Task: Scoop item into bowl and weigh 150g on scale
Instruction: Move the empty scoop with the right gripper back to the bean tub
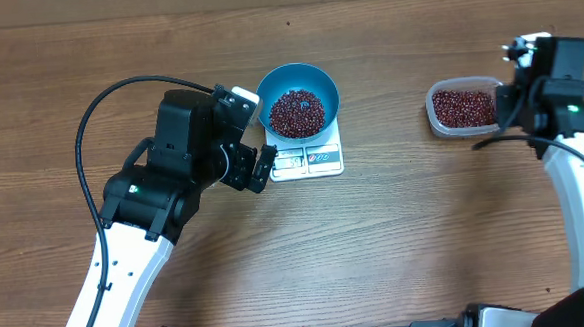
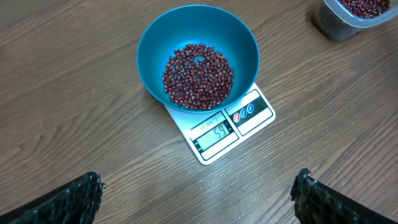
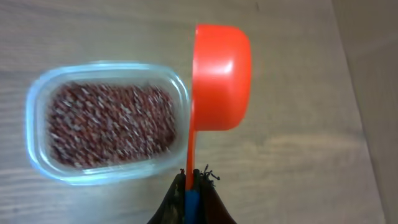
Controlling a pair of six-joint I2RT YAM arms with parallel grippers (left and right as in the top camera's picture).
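Though overhead hides it, wrist shows right gripper (image 3: 191, 182) pinching scoop (image 3: 221, 78); left gripper (image 2: 196, 190) spread.

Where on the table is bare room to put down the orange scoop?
Bare wood lies between the flat white scale and the clear plastic tub, also in front of both. Crowded: beside the scale, at the open left gripper.

A robotics lab — wood-grain table (image 1: 397, 248) flanked by two mounted arms (image 1: 163, 180).
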